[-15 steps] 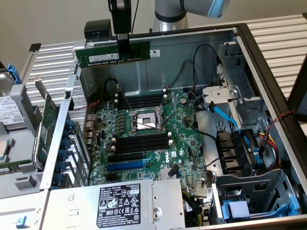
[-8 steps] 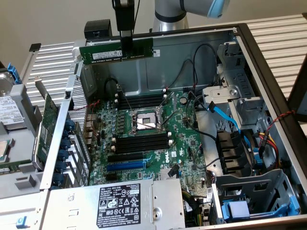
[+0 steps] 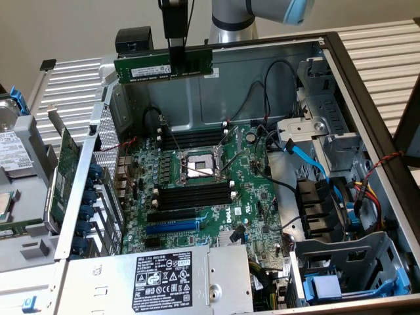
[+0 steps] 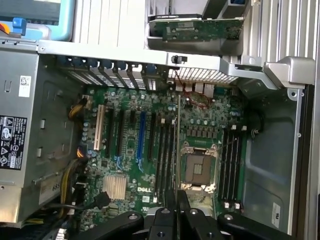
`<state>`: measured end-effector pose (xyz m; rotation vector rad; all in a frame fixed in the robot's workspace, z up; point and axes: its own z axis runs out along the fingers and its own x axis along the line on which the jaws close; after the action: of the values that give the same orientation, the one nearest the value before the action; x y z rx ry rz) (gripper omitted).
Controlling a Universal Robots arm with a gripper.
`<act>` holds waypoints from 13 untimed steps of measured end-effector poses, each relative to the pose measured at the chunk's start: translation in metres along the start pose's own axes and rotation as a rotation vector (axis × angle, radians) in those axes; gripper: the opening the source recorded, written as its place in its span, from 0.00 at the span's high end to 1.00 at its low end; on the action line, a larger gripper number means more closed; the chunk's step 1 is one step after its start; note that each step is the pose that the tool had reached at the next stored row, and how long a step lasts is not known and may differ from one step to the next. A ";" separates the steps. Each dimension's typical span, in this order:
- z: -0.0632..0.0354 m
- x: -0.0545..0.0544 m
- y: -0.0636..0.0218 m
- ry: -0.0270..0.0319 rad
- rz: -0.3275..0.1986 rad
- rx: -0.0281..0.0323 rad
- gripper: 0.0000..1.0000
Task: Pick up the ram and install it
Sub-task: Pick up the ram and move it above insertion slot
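Observation:
High above the open computer case, my gripper (image 3: 176, 60) is shut on the ram (image 3: 144, 69), a long green stick with a white label. It grips the stick near its middle and holds it level, over the motherboard. In the wrist view the ram (image 4: 178, 140) shows edge-on as a thin line running out from between my fingertips (image 4: 177, 200), over the motherboard (image 4: 135, 150). Black memory slots (image 3: 193, 139) (image 3: 193, 195) lie on both sides of the CPU socket (image 3: 200, 166). The wrist view shows the same slots (image 4: 162, 155) (image 4: 232, 165) and socket (image 4: 197, 167) far below.
A grey power supply (image 3: 164, 279) fills the near end of the case. A green expansion card (image 3: 62, 177) and a hard drive (image 3: 13, 154) rest at the exterior view's left. Black and blue cables (image 3: 308, 157) and a fan (image 3: 321, 210) crowd the exterior view's right.

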<state>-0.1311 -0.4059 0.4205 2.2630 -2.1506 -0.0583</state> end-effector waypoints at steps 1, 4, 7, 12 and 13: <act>0.0003 -0.001 -0.0004 0.0000 0.001 0.0000 0.87; 0.0010 -0.004 -0.0017 -0.0014 0.002 0.0006 0.87; 0.0013 -0.005 -0.0026 -0.0065 0.004 0.0034 0.87; 0.0034 -0.006 -0.0057 -0.0195 0.010 0.0055 0.87; 0.0041 -0.006 -0.0064 -0.0216 0.011 0.0059 0.87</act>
<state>-0.1252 -0.3994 0.4163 2.2642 -2.1762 -0.0767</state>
